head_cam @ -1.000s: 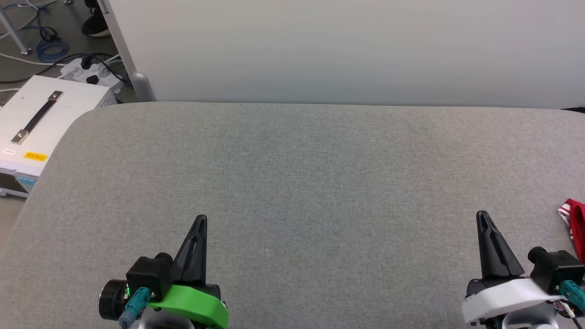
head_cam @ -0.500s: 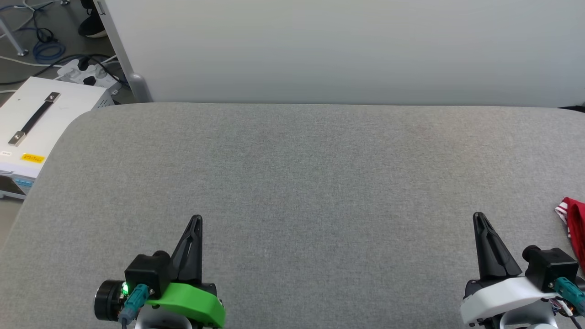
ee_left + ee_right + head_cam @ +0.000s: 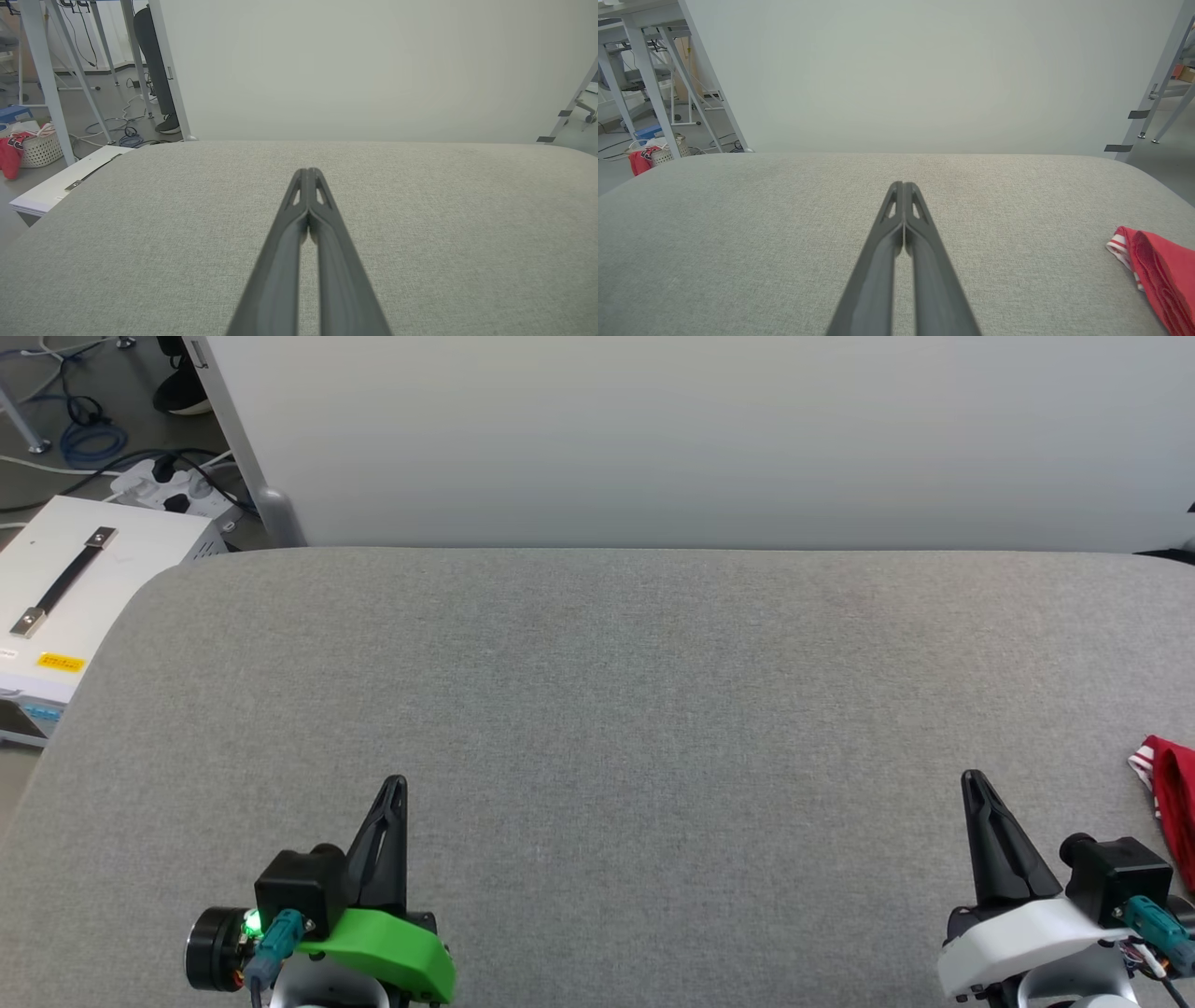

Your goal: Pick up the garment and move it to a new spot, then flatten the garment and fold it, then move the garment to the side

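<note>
Item: the garment [image 3: 1169,800], red cloth with a white-and-red striped trim, lying bunched on the grey fabric-covered table [image 3: 597,691] at its right side, just beyond and to the right of the right gripper and apart from it. The part that shows is a narrow folded band. Its long axis runs from the far side toward the near side of the table, slanting outward to the right as it comes nearer. The striped trim sits at the far end and points away toward the white panel [image 3: 653,429]. The rest runs past the picture's edge, so the full outline and any lettering cannot be told. Item: left gripper [image 3: 395,784], green-collared, over the near left of the table, its two dark fingers pressed together tip to tip, holding nothing. Item: right gripper [image 3: 970,777], white-collared, over the near right, fingers likewise closed on nothing. Both point toward the panel. Item: white case [image 3: 65,588] with a black strap handle, on the floor off the table's left corner. Item: power strip [image 3: 168,490] and loose cables [image 3: 84,425] behind it. Item: dark shoe [image 3: 177,394] by the panel's post. Item: woven basket [image 3: 41,149] on the floor at far left.
</note>
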You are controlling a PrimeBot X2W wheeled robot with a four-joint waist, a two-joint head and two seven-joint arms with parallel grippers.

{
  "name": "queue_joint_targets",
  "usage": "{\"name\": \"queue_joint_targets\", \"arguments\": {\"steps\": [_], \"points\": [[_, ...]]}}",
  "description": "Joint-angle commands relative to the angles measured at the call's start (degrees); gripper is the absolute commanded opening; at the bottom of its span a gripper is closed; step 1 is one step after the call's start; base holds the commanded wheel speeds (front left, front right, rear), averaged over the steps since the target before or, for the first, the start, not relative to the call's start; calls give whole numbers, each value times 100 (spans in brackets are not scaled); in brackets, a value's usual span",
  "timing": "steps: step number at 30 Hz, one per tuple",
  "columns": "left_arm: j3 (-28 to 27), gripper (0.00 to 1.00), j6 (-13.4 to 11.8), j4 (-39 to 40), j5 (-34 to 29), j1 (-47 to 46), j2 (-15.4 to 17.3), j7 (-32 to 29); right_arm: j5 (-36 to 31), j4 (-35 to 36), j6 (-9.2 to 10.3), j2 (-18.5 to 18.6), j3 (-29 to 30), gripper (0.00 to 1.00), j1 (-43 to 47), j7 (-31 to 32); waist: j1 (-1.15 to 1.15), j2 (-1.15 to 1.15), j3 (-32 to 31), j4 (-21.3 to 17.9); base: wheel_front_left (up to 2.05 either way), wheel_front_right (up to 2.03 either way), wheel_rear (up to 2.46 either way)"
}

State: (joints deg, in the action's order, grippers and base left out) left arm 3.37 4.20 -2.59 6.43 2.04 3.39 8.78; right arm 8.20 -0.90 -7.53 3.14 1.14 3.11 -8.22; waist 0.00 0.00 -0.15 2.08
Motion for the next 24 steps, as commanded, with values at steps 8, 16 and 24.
{"name": "queue_joint_targets", "arguments": {"steps": [8,16,24], "points": [[-50,0,-84,61,-114,-87,-26,-112,-153,31,2,-10,-31,0,-131,123,0,0,2,-23,0,0,0],[-84,0,-125,85,-178,-101,-29,-203,-233,38,2,-12,-41,0,-153,206,0,0,3,-46,0,0,0],[-119,0,-165,109,-241,-115,-32,-295,-313,45,3,-14,-51,0,-174,290,0,0,5,-68,0,0,0]]}}
